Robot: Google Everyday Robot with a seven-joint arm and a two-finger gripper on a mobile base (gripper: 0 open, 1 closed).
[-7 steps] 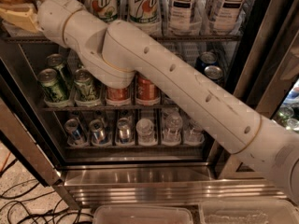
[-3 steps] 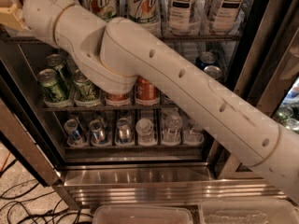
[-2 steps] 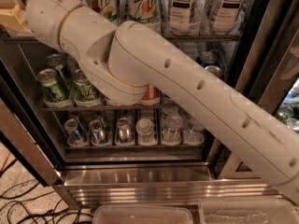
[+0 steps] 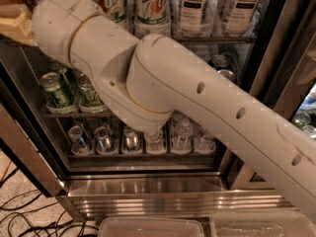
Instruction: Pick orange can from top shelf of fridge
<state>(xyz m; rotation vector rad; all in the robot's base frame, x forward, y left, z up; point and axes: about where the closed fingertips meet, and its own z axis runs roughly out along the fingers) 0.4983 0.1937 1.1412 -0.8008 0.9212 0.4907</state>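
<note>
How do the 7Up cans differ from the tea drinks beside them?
The 7Up cans are white and green; the tea drinks carry dark bands with white letters. The 7Up cans stand left, one partly behind the arm; the tea drinks stand right. Both are upright. The pincer is at the top left edge.

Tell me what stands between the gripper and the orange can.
Cannot tell: the orange can is only partly visible. The gripper is at the upper left edge by the top shelf, and the arm hides that end. The 7Up cans stand right of it.
</note>
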